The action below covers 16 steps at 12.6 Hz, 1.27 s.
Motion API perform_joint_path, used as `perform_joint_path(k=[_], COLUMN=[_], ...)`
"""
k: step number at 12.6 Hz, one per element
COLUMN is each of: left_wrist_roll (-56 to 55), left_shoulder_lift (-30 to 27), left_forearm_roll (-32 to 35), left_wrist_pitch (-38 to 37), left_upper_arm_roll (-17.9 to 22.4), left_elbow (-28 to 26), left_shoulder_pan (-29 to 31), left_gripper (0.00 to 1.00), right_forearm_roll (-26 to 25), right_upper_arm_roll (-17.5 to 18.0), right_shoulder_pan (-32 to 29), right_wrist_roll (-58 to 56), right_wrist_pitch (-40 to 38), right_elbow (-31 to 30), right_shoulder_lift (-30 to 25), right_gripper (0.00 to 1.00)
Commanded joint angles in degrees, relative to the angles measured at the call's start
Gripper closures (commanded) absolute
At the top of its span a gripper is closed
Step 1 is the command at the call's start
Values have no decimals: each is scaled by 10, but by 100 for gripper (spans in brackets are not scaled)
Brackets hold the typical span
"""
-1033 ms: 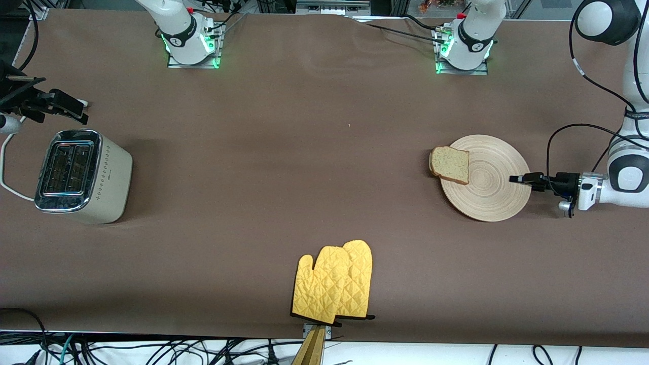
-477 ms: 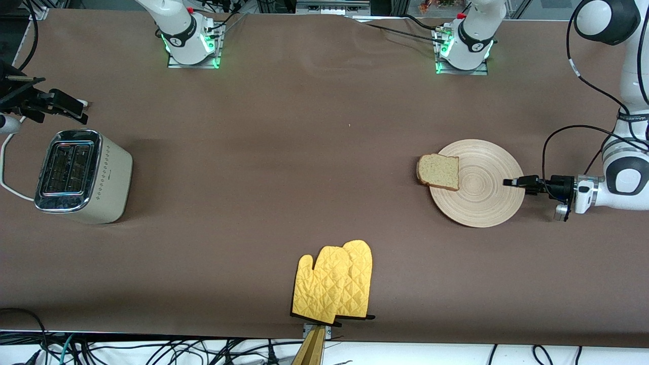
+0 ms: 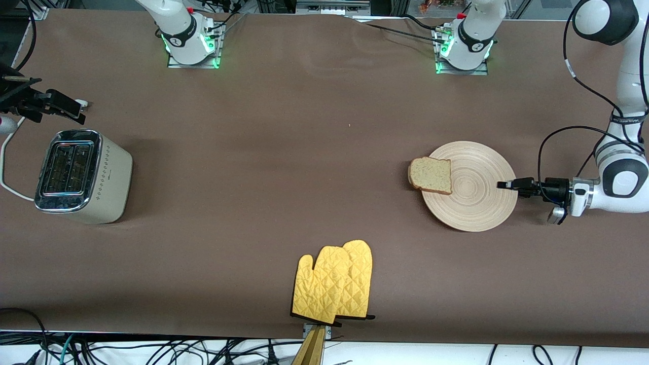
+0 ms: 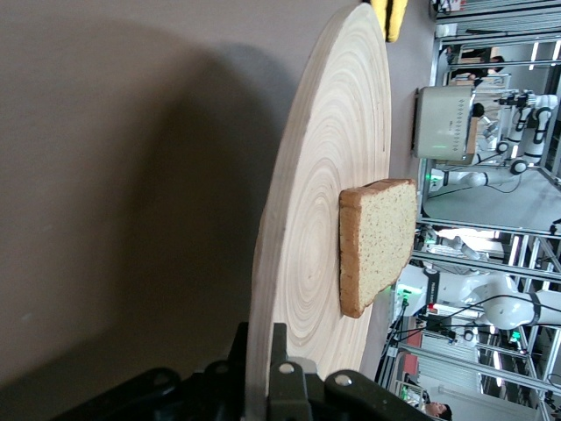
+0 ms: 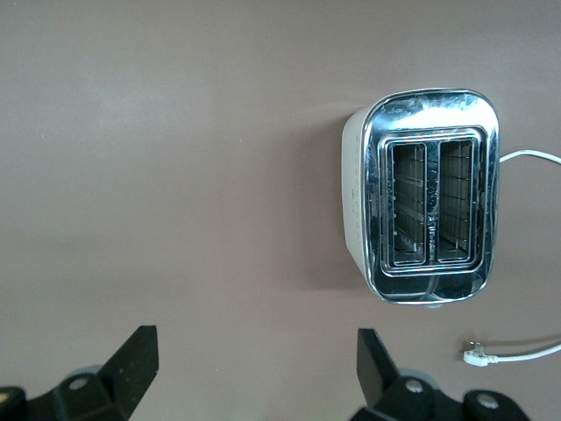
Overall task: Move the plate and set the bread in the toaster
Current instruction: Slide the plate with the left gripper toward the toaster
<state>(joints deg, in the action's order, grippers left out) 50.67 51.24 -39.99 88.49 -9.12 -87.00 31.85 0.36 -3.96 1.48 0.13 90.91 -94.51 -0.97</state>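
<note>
Brown cloth covers the table (image 3: 284, 167) in my front view. I see the round, grooved, pale wooden plate (image 3: 474, 200) toward the left arm's end, with the speckled brown bread slice (image 3: 431, 175) lying on its rim on the side toward the toaster, overhanging the edge. The left gripper (image 3: 506, 185) pinches the plate's rim at the left arm's end. The cream two-slot toaster with chrome top (image 3: 81, 175) stands at the right arm's end, the right gripper (image 3: 56, 104) above the table beside it. Yellow quilted oven mitts (image 3: 334, 284) lie at the near edge.

Left wrist view: black fingers (image 4: 285, 390) clamp the plate (image 4: 333, 175); the bread (image 4: 377, 241) rests flat.

Right wrist view: fingers (image 5: 372, 355) spread wide; the toaster (image 5: 429, 206) shows empty slots.
</note>
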Motion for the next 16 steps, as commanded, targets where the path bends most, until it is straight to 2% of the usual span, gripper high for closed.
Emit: perform_joint_path(k=[1, 8, 10, 12, 16], left_wrist_roll=[-12, -42, -73, -110, -148], left_shoulder_lift=[-23, -27, -33, -35, -33], left_forearm_roll=[-45, -184, -213, -237, -350], left_wrist_pitch=[-20, -7, 29, 103, 211], left_upper_arm_roll=[-2, 8, 16, 18, 23], left_elbow=[-14, -22, -24, -23, -28], left_shoulder_pan=[-29, -196, -253, -315, -422], left_gripper=[100, 100, 100, 100, 100], right_forearm_roll=[8, 9, 8, 9, 9], right_upper_arm_roll=[1, -3, -3, -3, -3], right_shoulder_pan=[-4, -16, -16, -16, -19], right_wrist_roll=[-2, -3, -4, -2, -5], right_wrist_pitch=[-5, -4, -4, -2, -7], right_elbow=[2, 3, 3, 2, 2], right_shoulder_lift=[-1, 5, 5, 6, 10], right_gripper=[0, 0, 0, 0, 0])
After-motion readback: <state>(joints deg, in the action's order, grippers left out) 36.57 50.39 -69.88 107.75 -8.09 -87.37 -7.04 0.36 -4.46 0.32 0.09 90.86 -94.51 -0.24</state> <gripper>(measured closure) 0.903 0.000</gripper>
